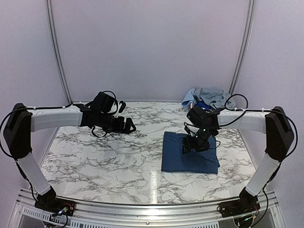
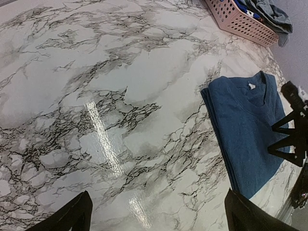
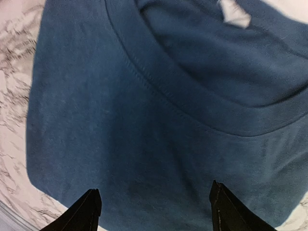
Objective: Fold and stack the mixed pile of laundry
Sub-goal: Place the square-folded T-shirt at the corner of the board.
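Note:
A dark navy shirt [image 1: 190,153] lies folded flat on the marble table, right of centre, collar and white label [image 3: 233,12] facing up. My right gripper [image 1: 194,142] hovers just over it, fingers spread, nothing between them; the wrist view shows the shirt [image 3: 159,110] filling the space beyond the gripper [image 3: 154,192]. The rest of the mixed laundry pile [image 1: 209,97], grey-blue and bright-blue pieces, is heaped at the back right. My left gripper [image 1: 128,126] hangs wide open over bare marble at the back left, well clear of the shirt [image 2: 250,130]; the left wrist view shows the gripper [image 2: 156,204] empty.
A pink perforated basket [image 2: 240,21] at the table's far right corner holds the heaped garments [image 2: 269,12]. The right arm's gripper [image 2: 293,125] shows over the shirt's edge. White booth walls close in the marble table [image 1: 104,156] behind and at both sides.

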`<state>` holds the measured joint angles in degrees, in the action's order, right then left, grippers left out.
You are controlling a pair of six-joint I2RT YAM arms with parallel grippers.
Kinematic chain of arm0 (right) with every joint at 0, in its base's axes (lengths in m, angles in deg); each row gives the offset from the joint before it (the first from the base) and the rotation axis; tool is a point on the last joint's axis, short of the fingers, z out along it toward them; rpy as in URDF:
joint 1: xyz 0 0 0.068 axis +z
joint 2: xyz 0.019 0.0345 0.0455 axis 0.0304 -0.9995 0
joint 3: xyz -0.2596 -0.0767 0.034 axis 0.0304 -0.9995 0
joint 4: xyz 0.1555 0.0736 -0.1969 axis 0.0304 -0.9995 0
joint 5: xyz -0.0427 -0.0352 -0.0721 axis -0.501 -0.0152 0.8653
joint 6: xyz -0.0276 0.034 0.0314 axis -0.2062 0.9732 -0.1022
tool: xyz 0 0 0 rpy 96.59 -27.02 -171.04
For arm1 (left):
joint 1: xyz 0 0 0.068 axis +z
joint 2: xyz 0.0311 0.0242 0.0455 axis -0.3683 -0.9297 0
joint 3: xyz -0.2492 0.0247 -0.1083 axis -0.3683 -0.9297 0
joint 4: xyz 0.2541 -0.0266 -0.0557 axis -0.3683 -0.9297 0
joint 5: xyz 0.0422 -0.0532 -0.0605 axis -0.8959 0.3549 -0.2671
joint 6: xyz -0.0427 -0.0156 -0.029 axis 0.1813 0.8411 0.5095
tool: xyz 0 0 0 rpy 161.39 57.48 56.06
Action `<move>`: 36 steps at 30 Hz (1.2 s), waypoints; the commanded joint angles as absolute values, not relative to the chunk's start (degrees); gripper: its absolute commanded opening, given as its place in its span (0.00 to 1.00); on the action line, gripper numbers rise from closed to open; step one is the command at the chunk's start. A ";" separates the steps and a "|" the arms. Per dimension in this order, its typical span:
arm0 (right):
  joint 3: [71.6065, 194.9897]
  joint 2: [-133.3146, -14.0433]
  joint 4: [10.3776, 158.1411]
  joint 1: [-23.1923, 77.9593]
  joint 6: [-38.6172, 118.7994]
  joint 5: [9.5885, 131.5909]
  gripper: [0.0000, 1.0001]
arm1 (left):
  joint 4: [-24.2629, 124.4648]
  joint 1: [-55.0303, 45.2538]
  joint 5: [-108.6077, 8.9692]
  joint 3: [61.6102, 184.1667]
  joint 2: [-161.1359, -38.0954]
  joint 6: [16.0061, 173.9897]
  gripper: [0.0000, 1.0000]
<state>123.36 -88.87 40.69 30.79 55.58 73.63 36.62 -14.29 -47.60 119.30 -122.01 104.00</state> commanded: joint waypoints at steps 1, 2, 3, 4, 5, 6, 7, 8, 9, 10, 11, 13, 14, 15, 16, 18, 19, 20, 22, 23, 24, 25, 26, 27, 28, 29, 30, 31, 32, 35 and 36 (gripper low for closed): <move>122.56 -94.57 42.58 32.88 55.78 74.03 0.73 | 34.84 -14.16 -48.91 119.83 -120.21 103.57 0.99; 123.25 -95.99 43.33 33.14 55.10 73.72 0.74 | 34.74 -14.08 -49.12 119.68 -120.04 103.57 0.99; 124.34 -97.76 43.85 33.48 54.32 73.55 0.74 | 34.65 -14.03 -49.39 119.49 -119.86 103.57 0.99; 126.33 -99.70 44.24 33.68 53.50 73.14 0.73 | 34.52 -13.95 -49.69 119.27 -119.60 103.56 0.99; 128.32 -101.81 44.29 33.84 52.58 72.79 0.73 | 34.47 -13.83 -49.90 119.05 -119.35 103.55 0.99; 130.88 -104.14 44.24 33.98 51.78 72.78 0.73 | 34.39 -13.67 -50.16 118.76 -119.06 103.63 0.99; 133.52 -107.17 44.26 34.01 50.80 72.78 0.73 | 34.33 -13.45 -50.48 118.40 -118.85 103.68 0.99; 137.26 -109.71 43.72 33.96 49.87 72.75 0.73 | 34.29 -13.26 -50.71 118.13 -118.65 103.70 0.99; 141.79 -112.73 42.81 33.99 48.84 72.76 0.73 | 34.29 -12.97 -50.92 117.85 -118.42 103.78 0.99; 146.80 -115.65 41.59 33.99 47.38 72.76 0.73 | 34.22 -12.72 -50.98 117.72 -118.28 103.88 0.99; 152.29 -119.13 40.21 34.02 46.20 72.58 0.73 | 34.14 -12.49 -50.96 117.70 -118.11 103.94 0.99; 162.99 -125.58 37.29 33.63 44.14 72.86 0.73 | 33.67 -12.01 -51.10 117.82 -117.83 103.80 0.99; 168.41 -128.84 35.67 33.21 43.25 73.01 0.73 | 33.48 -11.78 -51.20 117.86 -117.71 103.61 0.99; 173.32 -131.59 34.40 32.57 42.32 73.24 0.73 | 33.35 -11.63 -51.36 117.82 -117.54 103.55 0.99; 178.16 -134.42 33.16 31.69 41.80 73.52 0.73 | 33.18 -11.47 -51.48 117.79 -117.35 103.46 0.99; 186.75 -138.99 30.87 29.39 41.98 73.36 0.72 | 32.85 -11.21 -51.66 117.70 -117.08 103.41 0.99; 190.07 -140.58 30.01 28.19 42.20 73.61 0.72 | 32.80 -11.18 -51.97 117.51 -116.85 103.47 0.99; 192.26 -141.27 29.75 27.23 42.31 74.06 0.72 | 32.79 -11.10 -51.98 117.37 -116.78 103.47 0.99; 193.22 -140.90 30.73 25.56 42.53 74.06 0.72 | 32.71 -11.00 -52.00 117.27 -116.67 103.38 0.99; 192.81 -140.28 31.22 25.03 42.72 73.91 0.72 | 32.70 -11.00 -52.01 117.30 -116.73 103.29 0.99; 192.58 -139.55 31.38 24.69 42.91 73.85 0.73 | 32.63 -10.95 -52.00 117.34 -116.78 103.16 0.99; 192.39 -138.76 31.36 24.68 42.95 73.98 0.73 | 32.50 -10.91 -52.08 117.42 -116.84 103.16 0.99; 191.85 -137.58 31.63 24.89 42.93 73.70 0.73 | 32.46 -10.86 -52.10 117.55 -116.97 103.11 0.99; 190.11 -136.01 32.48 25.29 42.92 73.07 0.73 | 32.40 -10.83 -51.92 117.68 -117.06 103.13 0.99; 188.05 -134.09 33.79 25.89 42.79 72.98 0.74 | 32.41 -10.82 -51.81 117.81 -117.15 103.12 0.99; 185.64 -131.84 35.83 26.54 42.65 73.06 0.74 | 32.44 -10.82 -51.69 117.93 -117.32 103.11 0.99; 183.54 -129.25 37.09 27.28 42.45 72.97 0.75 | 32.40 -10.82 -51.62 118.02 -117.36 103.11 0.99; 181.71 -127.76 37.86 28.31 42.29 73.01 0.75 | 32.44 -10.82 -51.56 118.11 -117.37 103.11 0.99; 180.03 -126.46 38.41 29.24 41.80 73.24 0.75 | 32.44 -10.82 -51.56 118.07 -117.37 103.15 0.99; 177.05 -124.83 37.27 32.24 40.18 76.42 0.75 | 32.37 -10.77 -51.52 117.96 -117.37 103.12 0.99; 176.50 -124.86 36.05 33.04 40.00 77.73 0.74 | 32.31 -10.74 -51.53 117.96 -117.33 103.15 0.99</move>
<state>178.00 -127.95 35.91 28.47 42.01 74.35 33.89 -11.21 -51.32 117.92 -118.66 103.76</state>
